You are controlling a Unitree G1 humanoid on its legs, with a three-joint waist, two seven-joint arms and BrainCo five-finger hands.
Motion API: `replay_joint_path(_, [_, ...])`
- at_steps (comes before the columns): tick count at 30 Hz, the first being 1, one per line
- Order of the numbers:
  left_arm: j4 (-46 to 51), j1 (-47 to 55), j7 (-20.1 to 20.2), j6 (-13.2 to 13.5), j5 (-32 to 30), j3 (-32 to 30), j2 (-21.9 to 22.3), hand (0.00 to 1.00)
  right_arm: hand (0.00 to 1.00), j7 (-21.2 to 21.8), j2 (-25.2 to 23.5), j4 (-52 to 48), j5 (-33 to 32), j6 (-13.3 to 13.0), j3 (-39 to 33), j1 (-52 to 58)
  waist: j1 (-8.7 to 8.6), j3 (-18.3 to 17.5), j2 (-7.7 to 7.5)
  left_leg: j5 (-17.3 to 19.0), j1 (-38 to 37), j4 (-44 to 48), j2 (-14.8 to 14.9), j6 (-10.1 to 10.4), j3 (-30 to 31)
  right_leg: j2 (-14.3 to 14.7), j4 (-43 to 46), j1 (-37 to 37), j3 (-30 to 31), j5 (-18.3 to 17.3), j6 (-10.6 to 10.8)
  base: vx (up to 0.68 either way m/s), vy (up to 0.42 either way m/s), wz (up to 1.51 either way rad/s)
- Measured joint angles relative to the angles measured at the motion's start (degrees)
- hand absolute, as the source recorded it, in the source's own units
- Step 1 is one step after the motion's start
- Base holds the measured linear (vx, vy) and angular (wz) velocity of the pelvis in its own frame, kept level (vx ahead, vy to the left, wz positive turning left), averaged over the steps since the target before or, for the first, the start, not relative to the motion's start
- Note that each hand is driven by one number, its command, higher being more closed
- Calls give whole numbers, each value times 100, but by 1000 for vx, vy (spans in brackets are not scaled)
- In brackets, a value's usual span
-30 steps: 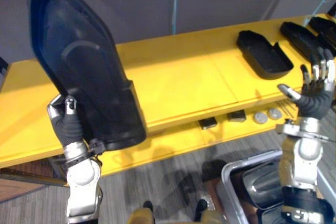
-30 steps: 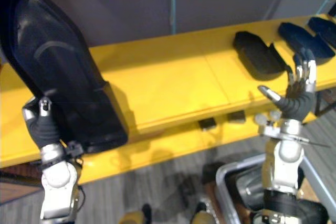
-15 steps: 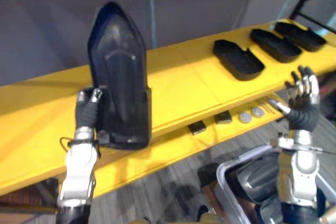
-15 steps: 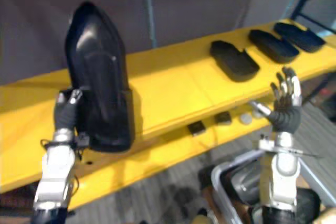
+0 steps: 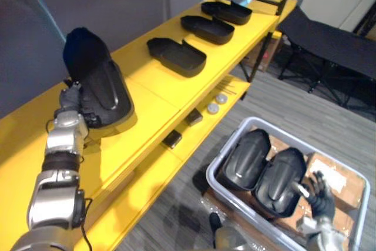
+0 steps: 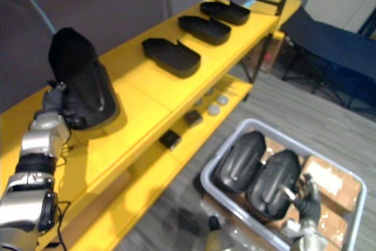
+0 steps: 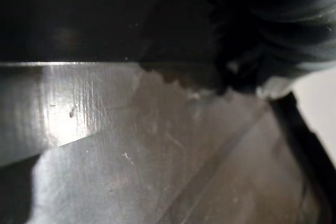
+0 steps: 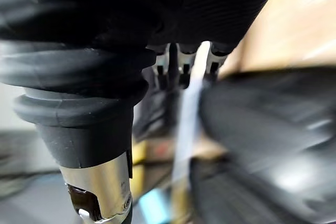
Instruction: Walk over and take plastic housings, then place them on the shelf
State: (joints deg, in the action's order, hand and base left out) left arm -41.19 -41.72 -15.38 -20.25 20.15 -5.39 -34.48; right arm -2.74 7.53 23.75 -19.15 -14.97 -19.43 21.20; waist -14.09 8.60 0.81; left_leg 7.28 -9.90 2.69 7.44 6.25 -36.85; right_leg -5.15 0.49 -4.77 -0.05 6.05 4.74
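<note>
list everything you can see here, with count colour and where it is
held black plastic housing: one, black, tilted up on the top board
open black plastic housings: three, black, in a row further along the top board
yellow shelf: one, yellow, top and lower boards
small dark blocks: two, dark, lower board
silver round discs: two, silver, lower board past the blocks
grey plastic bin: one, grey, on the floor
dark rounded housings: two, dark grey, side by side in the bin
brown cardboard boxes: count unclear, brown, in the bin
black folding bench: one, black, beyond the shelf
left hand: grips the held housing
right hand: open, over the bin
</note>
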Motion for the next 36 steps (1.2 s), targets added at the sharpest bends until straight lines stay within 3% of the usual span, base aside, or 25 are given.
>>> replay_joint_path(4, [-478, 1, -391, -407, 27, -4, 42, 100, 0, -246, -108, 665, 12, -30, -12, 44, -95, 134, 30, 97, 86, 152, 53, 33, 4, 7, 59, -38, -3, -7, -6, -98, -2, 0])
replay_joint_path(10, [-680, -153, -1218, -456, 18, -179, 119, 100, 0, -396, -257, 1003, -166, -122, -11, 88, -93, 304, 52, 269, 494, 584, 171, 4, 20, 2, 109, -332, 5, 9, -4, -92, -41, -3])
replay_joint_path(13, [-791, -322, -1578, -426, 61, -363, 124, 100, 0, -492, -332, 1150, -261, -271, -12, 52, -99, 463, 76, 270, 504, 603, 190, 3, 23, 16, 109, -336, -4, 20, -10, -20, -26, -1])
replay_joint_path(19, [-687, -663, -2048, -72, 248, -367, 146, 100, 0, -582, -517, 1307, -365, -502, 57, -29, -106, 636, 35, 279, 782, 711, 205, -14, 183, -7, 155, -533, -60, 22, -8, -15, -23, 8])
replay_joint_path(27, [-443, -839, -2578, 22, 256, -358, 246, 100, 0, -776, -619, 1323, -380, -581, 422, -122, -109, 902, 1, 359, 895, 885, 252, -51, 253, -27, 170, -540, -146, 18, -9, -34, -22, 5])
replay_joint_path(28, [-444, -839, -2589, 21, 256, -358, 246, 0, 0, -789, -619, 1323, -379, -602, 457, -122, -106, 903, 0, 375, 900, 916, 264, -51, 259, -22, 173, -540, -145, 18, -9, -31, -23, -1])
replay_joint_path(36, [-458, -999, -2725, 22, 412, -359, 208, 0, 0, -849, -684, 1323, -379, -657, 647, -125, -85, 1035, -48, 411, 905, 1000, 295, -62, 220, 14, 208, -547, -127, 15, -12, -40, -29, -2])
